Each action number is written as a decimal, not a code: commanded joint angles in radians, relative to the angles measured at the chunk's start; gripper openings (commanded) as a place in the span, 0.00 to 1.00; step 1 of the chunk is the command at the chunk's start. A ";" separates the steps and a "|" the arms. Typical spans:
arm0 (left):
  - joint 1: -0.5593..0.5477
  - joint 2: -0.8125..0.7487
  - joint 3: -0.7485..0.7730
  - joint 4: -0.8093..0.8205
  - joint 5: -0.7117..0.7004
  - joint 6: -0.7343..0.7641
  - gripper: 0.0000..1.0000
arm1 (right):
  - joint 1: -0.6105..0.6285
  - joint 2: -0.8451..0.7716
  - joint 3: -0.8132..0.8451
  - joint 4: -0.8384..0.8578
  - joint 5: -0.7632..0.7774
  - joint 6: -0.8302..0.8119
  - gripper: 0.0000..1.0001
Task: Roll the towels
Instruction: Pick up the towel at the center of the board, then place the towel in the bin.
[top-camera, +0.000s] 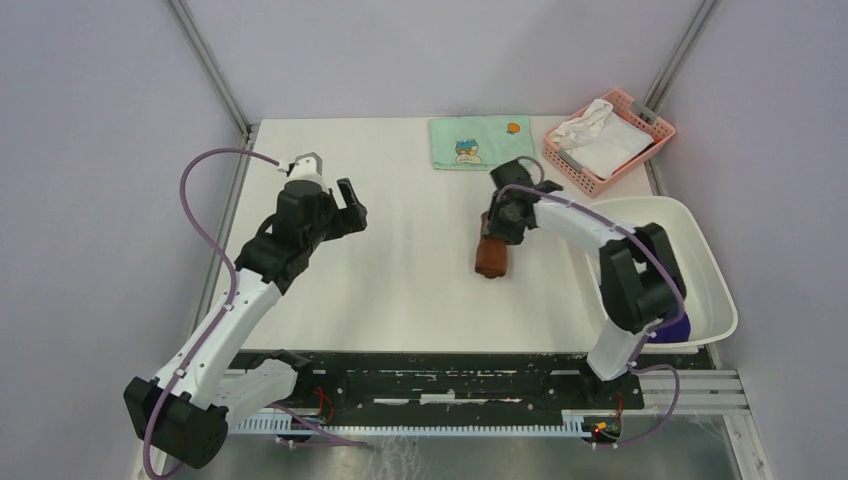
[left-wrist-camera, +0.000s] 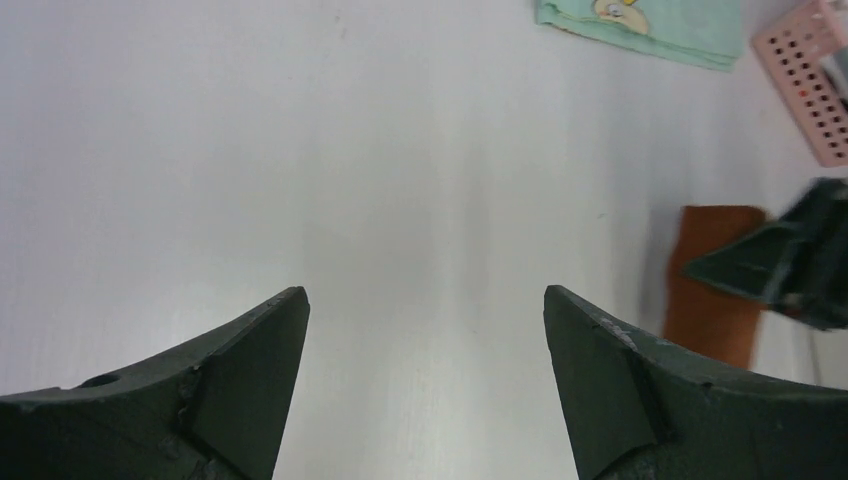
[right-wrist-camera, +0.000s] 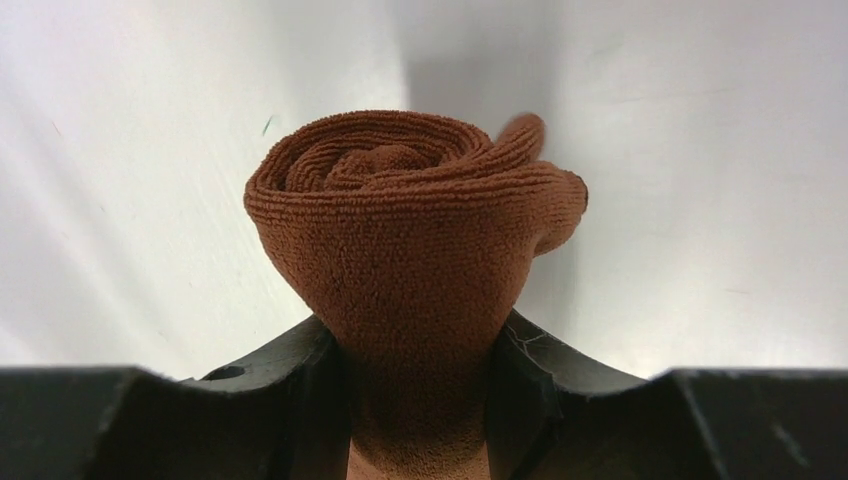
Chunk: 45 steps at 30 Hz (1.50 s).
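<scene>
Two hands on my screen. Nearest me, at right, the white tub (top-camera: 715, 290) holds a bit of purple towel (top-camera: 675, 327), mostly hidden behind my right arm. Further out, my left hand (top-camera: 348, 208) hangs over bare bench (top-camera: 400, 290), fingers (left-wrist-camera: 250, 340) spread wide, nothing between them. My right hand (top-camera: 507, 215) is clamped on the rolled rust-brown towel (top-camera: 491, 257) at mid-bench. Far edge: the green cartoon towel (top-camera: 480, 140) and the pink basket (top-camera: 570, 165) with a white cloth (top-camera: 600, 135).
</scene>
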 joint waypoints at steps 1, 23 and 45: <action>-0.002 -0.012 0.008 -0.043 -0.191 0.155 0.93 | -0.176 -0.250 -0.013 -0.050 0.035 -0.005 0.33; 0.000 -0.007 -0.066 -0.010 -0.223 0.174 0.96 | -1.033 -0.319 -0.270 0.203 -0.296 0.107 0.35; 0.000 0.010 -0.070 0.000 -0.202 0.179 0.96 | -1.078 -0.263 -0.361 0.008 -0.036 -0.050 0.48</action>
